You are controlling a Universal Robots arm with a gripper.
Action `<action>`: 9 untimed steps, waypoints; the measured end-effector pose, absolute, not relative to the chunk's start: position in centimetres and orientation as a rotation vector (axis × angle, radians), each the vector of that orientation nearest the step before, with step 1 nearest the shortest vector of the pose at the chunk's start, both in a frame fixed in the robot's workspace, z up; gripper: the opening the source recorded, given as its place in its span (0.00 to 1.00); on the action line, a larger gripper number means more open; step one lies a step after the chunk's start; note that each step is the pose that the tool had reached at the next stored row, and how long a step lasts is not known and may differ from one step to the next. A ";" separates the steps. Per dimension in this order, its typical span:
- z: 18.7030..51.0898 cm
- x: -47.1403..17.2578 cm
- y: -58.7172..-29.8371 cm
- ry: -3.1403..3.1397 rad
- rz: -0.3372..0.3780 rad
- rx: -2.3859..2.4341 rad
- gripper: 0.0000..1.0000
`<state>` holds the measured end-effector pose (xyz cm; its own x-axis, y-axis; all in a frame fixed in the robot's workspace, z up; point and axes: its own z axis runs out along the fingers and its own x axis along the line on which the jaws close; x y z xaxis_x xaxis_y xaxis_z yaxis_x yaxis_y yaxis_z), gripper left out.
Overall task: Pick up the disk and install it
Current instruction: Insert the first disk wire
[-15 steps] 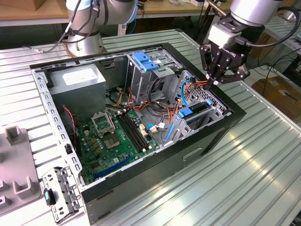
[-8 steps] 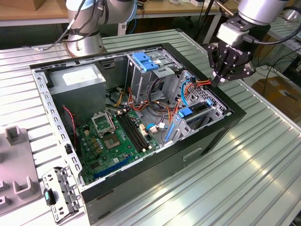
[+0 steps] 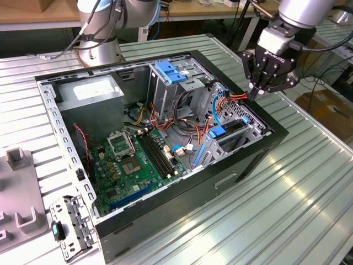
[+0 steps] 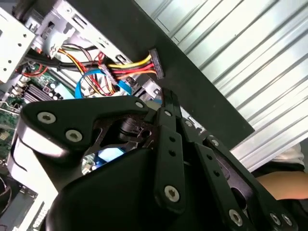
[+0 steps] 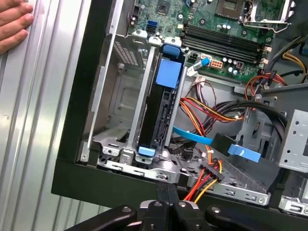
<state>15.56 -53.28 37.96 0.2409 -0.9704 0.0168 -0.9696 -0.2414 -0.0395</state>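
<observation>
Your hand (image 3: pixel 255 95), closed on nothing, hangs above the case (image 3: pixel 274 126) rim; the disk (image 5: pixel 155 110) stands edgewise inside, just below, toward the exterior view's left.

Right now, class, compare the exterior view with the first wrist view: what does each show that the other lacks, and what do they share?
The exterior view adds the arm's base, the grey power supply and a grey fixture beside the case. The first wrist view adds a person's hand resting on the ribbed table. Shared: the disk standing on edge in its bay, the motherboard, and the shut pincer by the case's rim.
</observation>
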 end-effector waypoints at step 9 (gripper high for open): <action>37.8 15.9 -52.4 1.738 -0.057 -2.589 0.18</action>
